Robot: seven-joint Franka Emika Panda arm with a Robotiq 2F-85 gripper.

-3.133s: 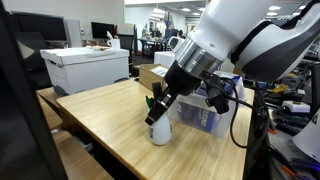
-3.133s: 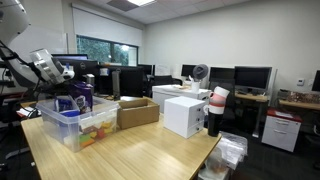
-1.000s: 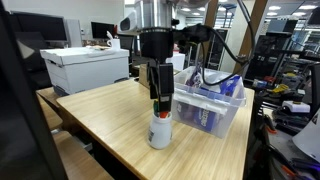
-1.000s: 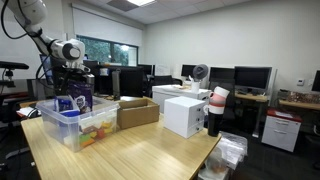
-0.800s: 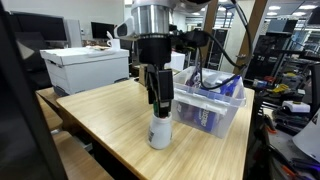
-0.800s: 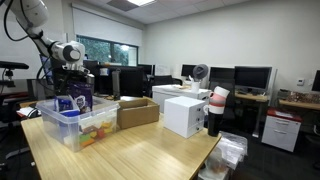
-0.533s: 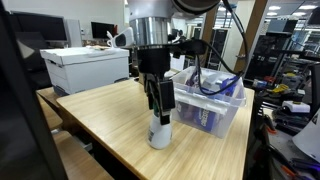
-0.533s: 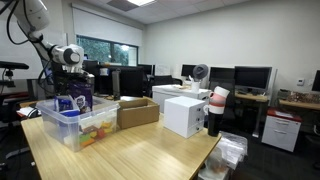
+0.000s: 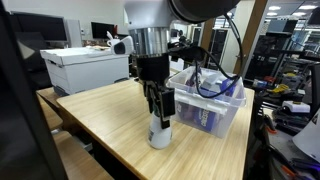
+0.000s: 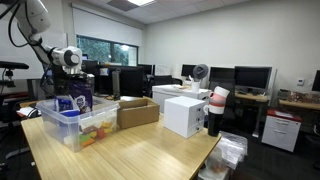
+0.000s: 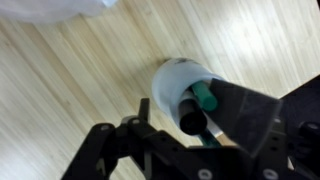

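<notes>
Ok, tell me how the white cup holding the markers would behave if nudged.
The white cup looks narrow and upright, with markers leaning above its rim, so it probably tips easily. It seems light, so it would likely slide on the smooth wooden table.

White arm (image 9: 150, 12) ends in grey ring (image 9: 152, 42) and black hand (image 9: 159, 116).

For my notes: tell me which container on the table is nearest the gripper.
The small white cup, straight below the gripper; the clear bin stands beside it, the white box farther off.
</notes>
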